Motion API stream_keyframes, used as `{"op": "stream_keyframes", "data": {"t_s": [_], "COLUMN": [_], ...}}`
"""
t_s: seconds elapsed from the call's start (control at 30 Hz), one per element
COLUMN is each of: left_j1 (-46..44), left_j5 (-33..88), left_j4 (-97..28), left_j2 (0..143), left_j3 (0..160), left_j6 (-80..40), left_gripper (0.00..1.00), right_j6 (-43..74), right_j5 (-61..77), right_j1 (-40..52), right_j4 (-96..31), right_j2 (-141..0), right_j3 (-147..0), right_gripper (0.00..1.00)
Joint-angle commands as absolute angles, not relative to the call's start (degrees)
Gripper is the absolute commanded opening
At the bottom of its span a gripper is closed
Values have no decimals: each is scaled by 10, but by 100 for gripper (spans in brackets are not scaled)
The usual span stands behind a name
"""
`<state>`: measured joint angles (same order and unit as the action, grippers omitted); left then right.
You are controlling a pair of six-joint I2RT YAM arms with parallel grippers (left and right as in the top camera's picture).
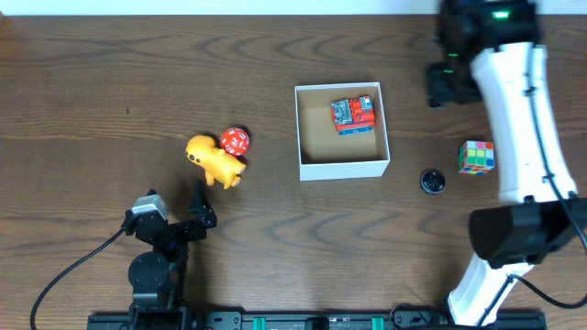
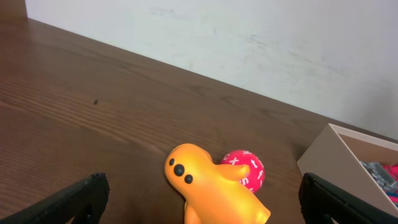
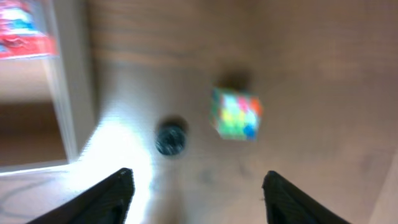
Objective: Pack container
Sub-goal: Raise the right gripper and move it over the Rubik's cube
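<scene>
The container [image 1: 344, 169] is a white-walled box with a brown inside, at the table's centre right, and a red and blue toy [image 1: 353, 115] lies in it. Left of it lie a yellow animal toy [image 1: 214, 161] and a red ball [image 1: 235, 141], touching. My left gripper [image 1: 177, 207] stands open just in front of them. In the left wrist view the yellow toy [image 2: 214, 193] sits between and beyond the open left gripper's [image 2: 202, 183] fingers, untouched. My right gripper [image 3: 198, 186] is open and empty, raised right of the container [image 3: 62, 93]; its view is blurred.
A multicoloured puzzle cube [image 1: 476, 157] and a small black round object [image 1: 432, 181] lie right of the container. The white right arm [image 1: 518, 110] reaches over that side. The container's corner [image 2: 329, 155] shows at the right of the left wrist view.
</scene>
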<state>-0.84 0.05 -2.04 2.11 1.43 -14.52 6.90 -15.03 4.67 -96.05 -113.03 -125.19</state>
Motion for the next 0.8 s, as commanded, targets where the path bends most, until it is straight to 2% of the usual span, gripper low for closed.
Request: {"op": "stream_keyframes", "data": {"t_s": [0.0, 0.1, 0.2, 0.47, 0.77], "left_j1": [-6, -6, -6, -6, -6], "left_j5": [-4, -4, -4, -4, -4], "left_j4": [-41, -41, -41, -41, -41], "left_j2": [21, 21, 21, 21, 21], "left_j3": [2, 2, 2, 2, 2], "left_j6": [-136, -136, -136, -136, -136], "left_gripper": [98, 98, 98, 98, 98], "right_j6": [122, 112, 92, 48, -10], "right_j5": [-147, -129, -131, -130, -87], "right_j1": [1, -34, -62, -109, -116], "right_j4": [-973, -973, -973, -965, -888], "right_j2": [-1122, -1122, -1122, -1122, -1122], "right_j3": [-1256, -1255, -1251, -1218, -1130], "right_gripper": [79, 88, 91, 96, 98]}}
